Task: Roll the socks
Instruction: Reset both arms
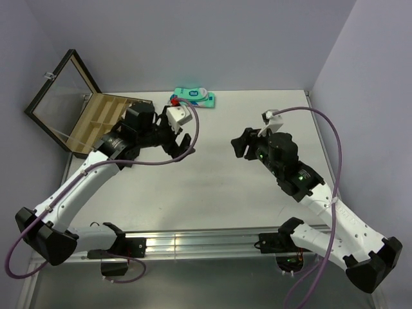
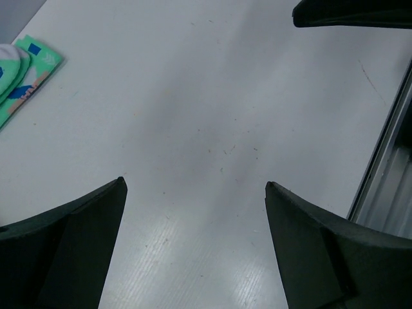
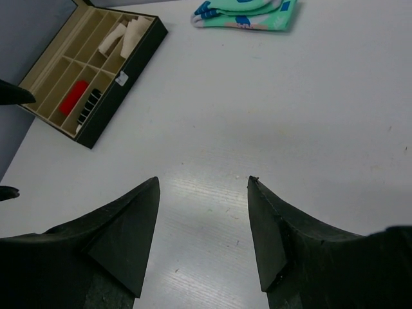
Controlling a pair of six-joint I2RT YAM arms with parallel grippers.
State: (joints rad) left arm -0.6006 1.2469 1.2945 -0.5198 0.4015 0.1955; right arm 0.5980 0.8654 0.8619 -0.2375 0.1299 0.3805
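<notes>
A pair of teal socks lies on the white table (image 1: 212,187). A small black bundle with thin white stripes (image 3: 90,107) sits in a compartment of the open box (image 3: 132,61), beside a red item (image 3: 72,96); I cannot tell whether it is also a sock. My left gripper (image 1: 177,145) (image 2: 195,181) is wide open above bare table, nothing between its fingers. My right gripper (image 1: 241,145) (image 3: 203,179) is open too, over bare table, pointing toward the box.
A flat pair of teal-and-white socks (image 1: 195,98) (image 3: 248,14) (image 2: 26,77) lies at the back centre. The divided box (image 1: 106,116) stands at the back left with its glass lid (image 1: 61,96) raised. A metal rail (image 1: 193,244) runs along the near edge.
</notes>
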